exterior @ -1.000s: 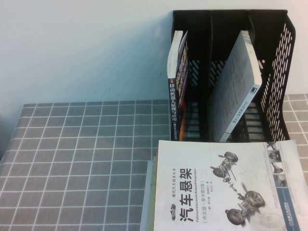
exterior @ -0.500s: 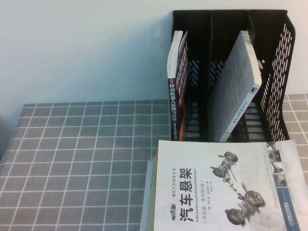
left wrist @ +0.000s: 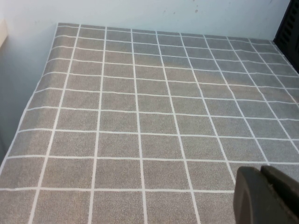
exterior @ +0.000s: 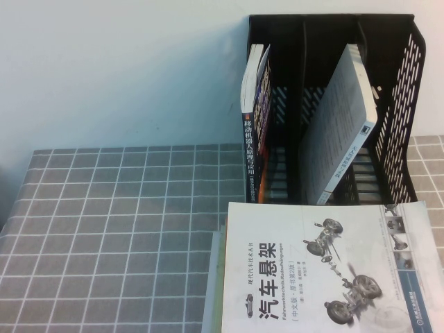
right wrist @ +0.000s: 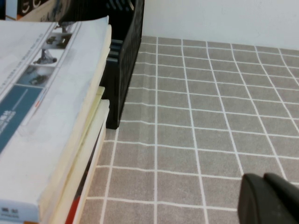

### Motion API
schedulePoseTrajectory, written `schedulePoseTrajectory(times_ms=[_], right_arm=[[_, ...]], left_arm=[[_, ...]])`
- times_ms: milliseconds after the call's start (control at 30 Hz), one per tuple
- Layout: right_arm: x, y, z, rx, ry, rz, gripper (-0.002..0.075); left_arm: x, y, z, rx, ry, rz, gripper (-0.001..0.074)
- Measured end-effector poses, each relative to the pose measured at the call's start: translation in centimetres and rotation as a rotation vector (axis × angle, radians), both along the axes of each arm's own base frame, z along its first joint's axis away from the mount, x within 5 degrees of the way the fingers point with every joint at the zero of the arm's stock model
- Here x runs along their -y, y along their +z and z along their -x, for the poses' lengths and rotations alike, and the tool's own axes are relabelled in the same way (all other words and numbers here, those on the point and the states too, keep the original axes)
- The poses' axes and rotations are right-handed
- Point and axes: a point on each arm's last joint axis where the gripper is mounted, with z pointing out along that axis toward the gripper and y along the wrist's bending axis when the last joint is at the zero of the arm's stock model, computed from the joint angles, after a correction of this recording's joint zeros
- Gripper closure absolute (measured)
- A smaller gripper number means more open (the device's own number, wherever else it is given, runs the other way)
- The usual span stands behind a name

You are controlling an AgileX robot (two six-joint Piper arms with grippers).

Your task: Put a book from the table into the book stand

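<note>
The book (exterior: 326, 270), white with a bold black Chinese title and grey car-part pictures, lies flat on top of a stack at the front right of the table (exterior: 118, 229). It also shows in the right wrist view (right wrist: 42, 93). The black book stand (exterior: 399, 104) stands just behind it and also shows in the right wrist view (right wrist: 124, 60). Neither gripper shows in the high view. My left gripper (left wrist: 268, 196) is shut and empty over bare cloth. My right gripper (right wrist: 271, 198) is shut and empty over the cloth beside the stack.
A dark-spined book (exterior: 253, 139) stands in the stand's left slot and a white book (exterior: 343, 132) leans in another slot. More books (right wrist: 88, 154) lie under the top one. A pale wall stands behind the table.
</note>
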Motion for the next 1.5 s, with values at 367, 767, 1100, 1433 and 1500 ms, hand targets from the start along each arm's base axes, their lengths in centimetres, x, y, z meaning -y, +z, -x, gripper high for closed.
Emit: schedulePoseTrajectory(times_ms=[367, 767, 1100, 1433, 1500], right_arm=[[0.0, 0.0, 0.0, 0.0, 0.0, 0.002, 0.0729], [0.1, 0.2, -0.1, 0.023, -0.003, 0.039, 0.0729], [0.0, 5.0, -0.3, 0.564, 0.012, 0.193, 0.0729], [0.0, 7.9, 1.0, 0.917, 0.002, 0.02, 0.0729], [0.0, 7.9, 1.0, 0.917, -0.003, 0.002, 0.0729]], left_arm=[[0.0, 0.0, 0.0, 0.0, 0.0, 0.0, 0.0738], [0.0, 0.3, -0.1, 0.056, -0.008, -0.033, 0.0738], [0.2, 4.6, 0.0, 0.578, -0.028, -0.294, 0.0738], [0.5, 6.5, 0.7, 0.785, -0.04, -0.11, 0.0738], [0.5, 6.6, 0.8, 0.783, -0.045, -0.077, 0.0738]])
